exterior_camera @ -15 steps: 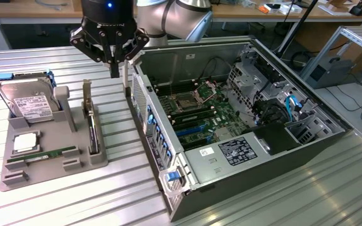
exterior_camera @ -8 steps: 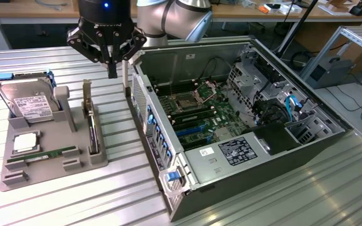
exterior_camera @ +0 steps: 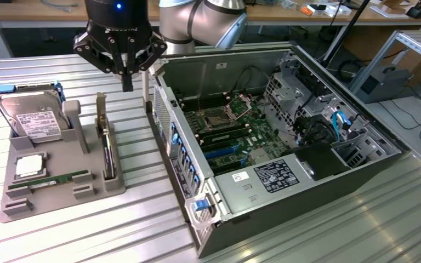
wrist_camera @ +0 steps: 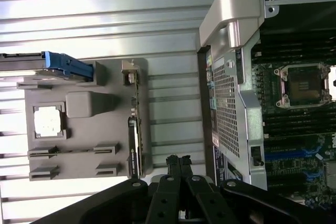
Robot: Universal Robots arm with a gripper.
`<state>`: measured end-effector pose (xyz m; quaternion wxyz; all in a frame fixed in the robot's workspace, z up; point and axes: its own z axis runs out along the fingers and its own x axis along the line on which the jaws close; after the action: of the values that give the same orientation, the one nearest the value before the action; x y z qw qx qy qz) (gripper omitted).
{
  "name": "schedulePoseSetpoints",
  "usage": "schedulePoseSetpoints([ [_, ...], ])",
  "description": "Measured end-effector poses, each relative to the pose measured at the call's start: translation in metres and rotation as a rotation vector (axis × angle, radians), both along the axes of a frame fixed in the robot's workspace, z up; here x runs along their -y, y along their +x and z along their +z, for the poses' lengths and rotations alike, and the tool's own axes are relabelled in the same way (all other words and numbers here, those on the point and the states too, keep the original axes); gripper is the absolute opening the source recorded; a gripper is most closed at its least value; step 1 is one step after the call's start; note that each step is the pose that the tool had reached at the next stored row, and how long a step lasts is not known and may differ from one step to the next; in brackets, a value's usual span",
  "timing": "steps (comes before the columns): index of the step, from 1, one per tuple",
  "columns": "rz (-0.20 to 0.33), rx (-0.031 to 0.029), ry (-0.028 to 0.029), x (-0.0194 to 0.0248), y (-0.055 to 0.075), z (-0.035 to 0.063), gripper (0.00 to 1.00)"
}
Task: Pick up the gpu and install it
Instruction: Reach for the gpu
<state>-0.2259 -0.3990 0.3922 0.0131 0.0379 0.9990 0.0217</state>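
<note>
**Claw shut, gpu in the tray**

The claw is shut tight and holds nothing. It points down and hangs just beside the grey tray, on the side where the open computer stands. The gpu stands on its thin edge in a slot on that same side of the tray. Its metal strip sticks up at the end nearest the claw. A hard drive and a green memory stick also sit in the tray. The tray rests on the ribbed worktop.
</note>
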Motion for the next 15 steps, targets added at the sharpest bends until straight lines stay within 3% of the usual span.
schedulePoseSetpoints([
  [15,0.000,0.0000,-0.0001,0.0000,-0.014,-0.0004,0.11],
])
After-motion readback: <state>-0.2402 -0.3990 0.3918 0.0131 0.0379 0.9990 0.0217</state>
